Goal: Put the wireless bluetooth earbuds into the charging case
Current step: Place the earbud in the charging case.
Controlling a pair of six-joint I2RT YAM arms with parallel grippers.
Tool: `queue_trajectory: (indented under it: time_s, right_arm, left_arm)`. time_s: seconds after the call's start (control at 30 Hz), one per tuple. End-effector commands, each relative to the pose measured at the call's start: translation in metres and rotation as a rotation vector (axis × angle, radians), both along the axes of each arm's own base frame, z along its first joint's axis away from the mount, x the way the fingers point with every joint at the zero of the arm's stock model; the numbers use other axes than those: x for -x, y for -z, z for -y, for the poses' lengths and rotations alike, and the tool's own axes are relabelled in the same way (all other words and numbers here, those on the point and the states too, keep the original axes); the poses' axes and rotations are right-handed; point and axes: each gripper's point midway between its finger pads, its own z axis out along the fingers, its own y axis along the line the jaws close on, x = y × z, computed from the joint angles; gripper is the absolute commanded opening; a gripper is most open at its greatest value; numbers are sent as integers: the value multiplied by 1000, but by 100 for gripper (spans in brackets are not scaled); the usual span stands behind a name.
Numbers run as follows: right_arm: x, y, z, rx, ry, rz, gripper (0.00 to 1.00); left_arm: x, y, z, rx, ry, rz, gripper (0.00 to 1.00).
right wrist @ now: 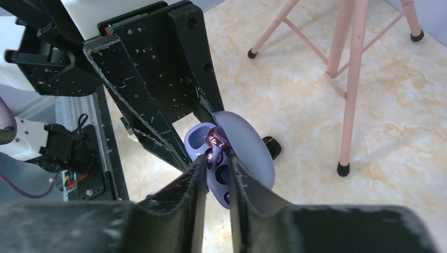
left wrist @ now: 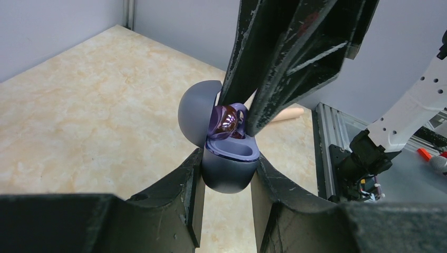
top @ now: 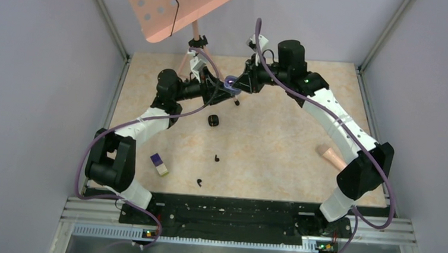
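My left gripper (left wrist: 227,163) is shut on the base of an open purple charging case (left wrist: 229,178), held above the table at the back middle (top: 232,83); its lid (left wrist: 197,113) is tipped back. My right gripper (right wrist: 216,157) is shut on a shiny purple earbud (right wrist: 216,141) right at the case's inner tray (right wrist: 199,138). The bud also shows in the left wrist view (left wrist: 226,120) between the right fingers (left wrist: 274,68). Two black earbuds (top: 216,158) (top: 200,182) lie on the table near the front. I cannot make out a second purple bud.
A small black case (top: 213,120) sits on the table below the grippers. A purple-and-cream block (top: 159,164) lies front left. A pinkish cylinder (top: 331,156) lies at the right. A pink stand (right wrist: 348,79) with thin legs is at the back.
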Motion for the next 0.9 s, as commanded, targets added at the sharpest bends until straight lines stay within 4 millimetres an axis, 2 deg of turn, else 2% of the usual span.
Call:
queue_trajectory:
  time_s: [0.0, 0.13, 0.5, 0.87]
  right_arm:
    - [4, -23, -12, -35, -42, 75, 16]
    - [4, -26, -11, -22, -56, 123, 0]
    - [22, -22, 0, 66, -181, 295, 0]
    - [32, -20, 0, 76, -221, 329, 0]
  left_arm:
    - [2, -7, 0, 2, 19, 51, 0]
    - [3, -4, 0, -5, 28, 54, 0]
    - [14, -1, -1, -36, 109, 83, 0]
    - [15, 4, 0, -47, 133, 52, 0]
